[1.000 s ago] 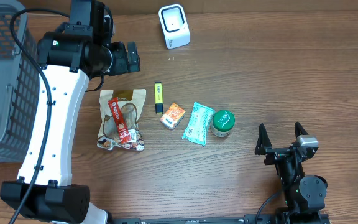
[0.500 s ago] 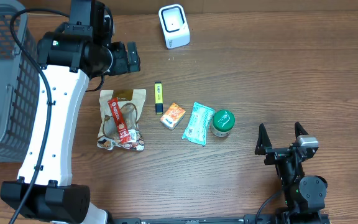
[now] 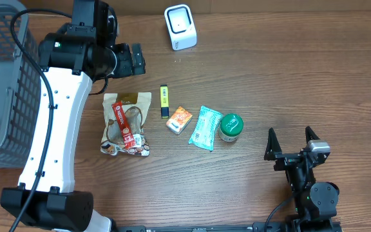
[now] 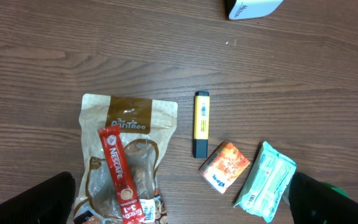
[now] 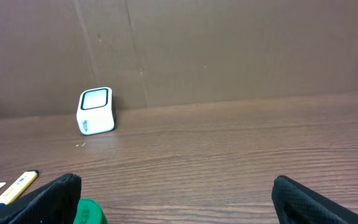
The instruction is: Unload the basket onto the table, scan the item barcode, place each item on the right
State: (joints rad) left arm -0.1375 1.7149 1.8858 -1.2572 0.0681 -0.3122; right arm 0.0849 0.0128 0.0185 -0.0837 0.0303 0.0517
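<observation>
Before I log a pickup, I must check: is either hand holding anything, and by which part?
Nothing is held. The left hand and the right hand are both open and empty.

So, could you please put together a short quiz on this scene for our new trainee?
1. True or false: the left gripper and the right gripper are both open and empty.
2. What lies closest to the green-lidded jar? A. orange packet B. teal pack C. snack bag
3. Which item lies nearest the scanner?
Key: 1 true; 2 B; 3 the yellow marker.
</observation>
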